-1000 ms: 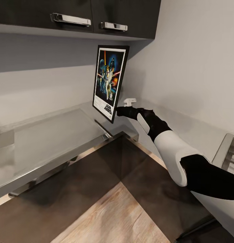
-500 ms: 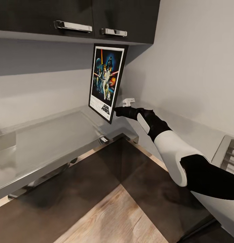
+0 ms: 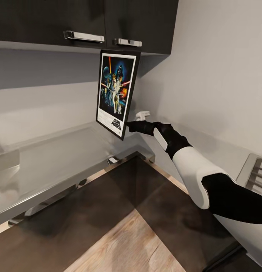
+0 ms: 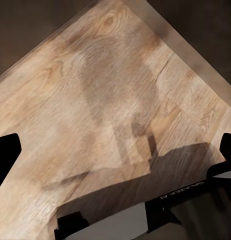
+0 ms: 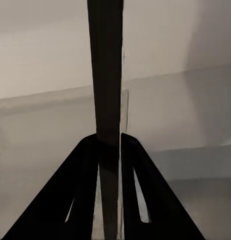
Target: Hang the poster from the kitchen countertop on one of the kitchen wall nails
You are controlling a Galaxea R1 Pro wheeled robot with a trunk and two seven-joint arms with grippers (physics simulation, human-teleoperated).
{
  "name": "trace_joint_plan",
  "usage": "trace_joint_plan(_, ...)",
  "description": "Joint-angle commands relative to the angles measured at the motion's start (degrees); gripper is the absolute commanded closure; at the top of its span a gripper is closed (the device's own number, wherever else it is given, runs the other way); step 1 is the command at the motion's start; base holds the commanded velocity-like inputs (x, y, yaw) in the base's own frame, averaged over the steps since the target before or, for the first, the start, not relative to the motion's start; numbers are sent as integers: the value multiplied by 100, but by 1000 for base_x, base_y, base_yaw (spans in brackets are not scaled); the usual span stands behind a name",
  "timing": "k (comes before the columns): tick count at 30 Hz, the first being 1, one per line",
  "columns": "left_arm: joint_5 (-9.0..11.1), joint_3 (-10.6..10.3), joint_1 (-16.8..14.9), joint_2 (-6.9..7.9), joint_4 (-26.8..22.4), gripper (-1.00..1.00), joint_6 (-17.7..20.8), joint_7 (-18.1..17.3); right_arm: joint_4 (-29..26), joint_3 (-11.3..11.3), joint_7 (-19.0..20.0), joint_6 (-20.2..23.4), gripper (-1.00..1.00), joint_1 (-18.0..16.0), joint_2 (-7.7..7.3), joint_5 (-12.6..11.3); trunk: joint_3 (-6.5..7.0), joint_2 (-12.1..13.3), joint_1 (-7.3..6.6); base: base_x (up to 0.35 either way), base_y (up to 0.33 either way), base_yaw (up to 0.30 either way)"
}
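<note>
The Star Wars poster [image 3: 116,92], black-framed with a white border, hangs in the air above the glossy silver-grey kitchen countertop [image 3: 51,162], its top edge just under the dark wall cabinets. My right gripper [image 3: 128,125] is shut on the poster's lower right edge. In the right wrist view the frame shows edge-on as a dark strip [image 5: 106,75] pinched between the two black fingers [image 5: 75,190]. My left gripper [image 4: 115,150] points down at the wooden floor with its fingertips wide apart and nothing between them.
Dark upper cabinets with chrome handles [image 3: 83,36] hang above the poster. A small white camera mount [image 3: 142,114] sits on my right wrist. A gas hob with grates sits at the right edge. Wooden floor and dark lower cabinet fronts lie below.
My right gripper has lifted the poster higher and a little to the left, up to the underside of the wall cabinets. The head view has shifted slightly.
</note>
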Motion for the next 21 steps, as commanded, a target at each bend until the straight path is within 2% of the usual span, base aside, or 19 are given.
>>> trace_joint_plan(1,-27,23,1,-2,-6,-100,-21,-24,-66,21,17,76,100,5,0,-236,6,-3,0,0,0,0)
trace_joint_plan(8,-34,38,1,-7,-6,-100,-18,-36,-63,21,85,76,100,75,0,-235,54,-3,0,-17,0,0)
trace_joint_plan(21,-45,39,1,-9,-6,-100,-5,-29,-54,21,86,76,100,82,0,-235,59,-3,0,-135,0,0)
